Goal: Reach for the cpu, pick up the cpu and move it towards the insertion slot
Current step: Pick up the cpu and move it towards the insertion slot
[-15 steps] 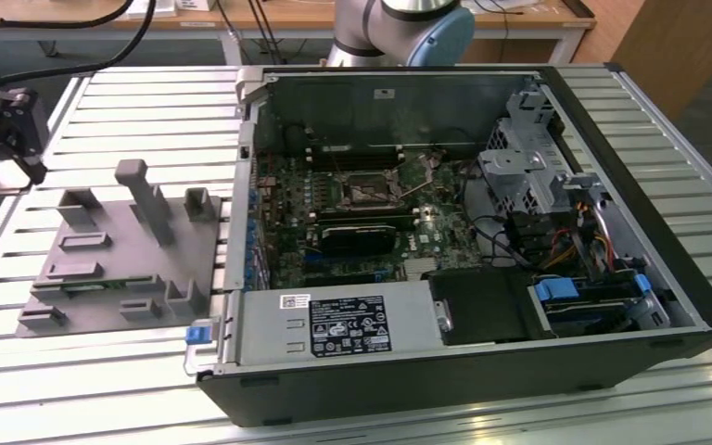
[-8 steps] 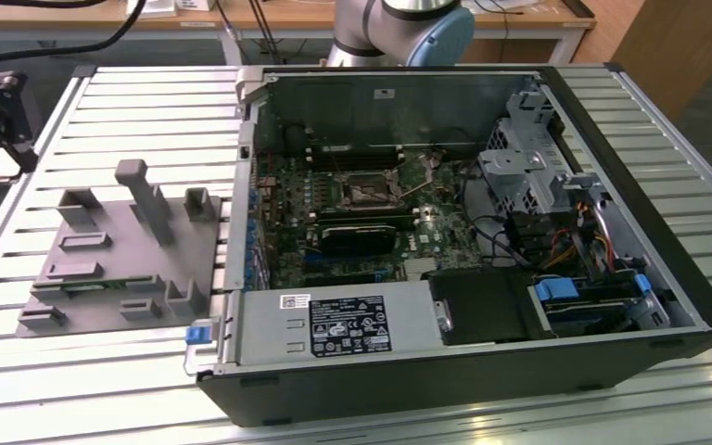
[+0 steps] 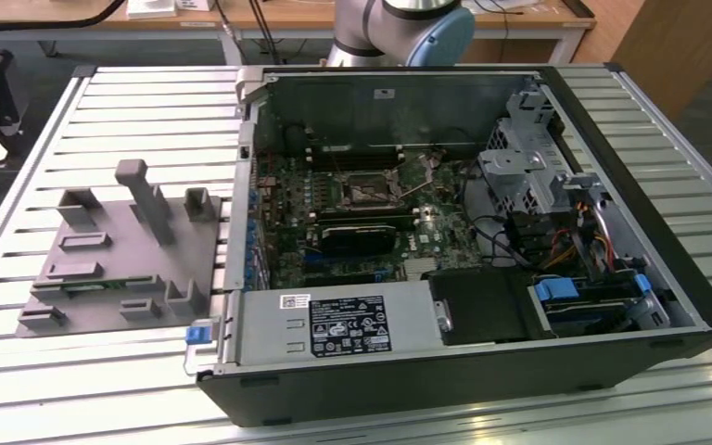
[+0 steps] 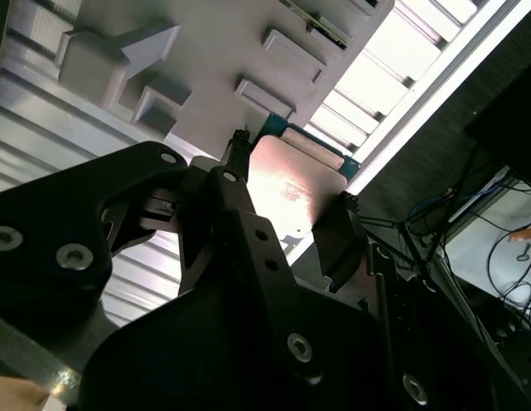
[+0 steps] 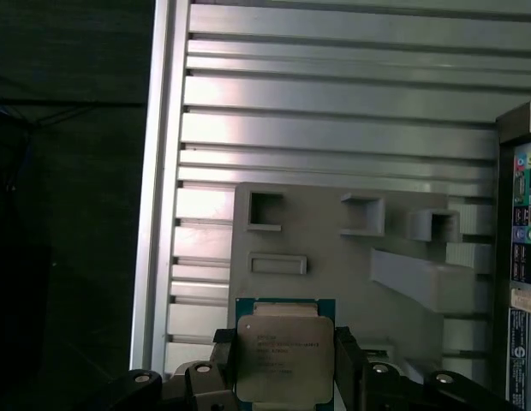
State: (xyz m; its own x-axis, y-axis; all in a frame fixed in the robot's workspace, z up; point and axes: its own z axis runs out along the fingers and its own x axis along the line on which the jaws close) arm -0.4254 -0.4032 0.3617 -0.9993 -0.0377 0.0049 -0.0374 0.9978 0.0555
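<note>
The cpu [image 5: 283,355] is a silver-grey square chip with a green rim, and it lies between my gripper's [image 5: 284,366] two black fingers. One finger [image 5: 223,360] presses on one side and the other on the opposite side. In the second wrist view the cpu [image 4: 291,184] shines between the same fingers, with my gripper [image 4: 287,197] shut on it over the grey fixture plate [image 4: 205,51]. Whether the chip is lifted clear of the plate I cannot tell. The insertion slot [image 3: 369,192] sits on the motherboard inside the open computer case, with a dark centre and a silver frame.
The grey fixture plate [image 3: 121,250] with raised blocks and posts lies on the slatted metal table [image 3: 108,102], at the exterior view's left of the open case [image 3: 653,278]. A long black card [image 3: 359,236] sits just below the slot. The arm's base [image 3: 406,28] stands behind the case.
</note>
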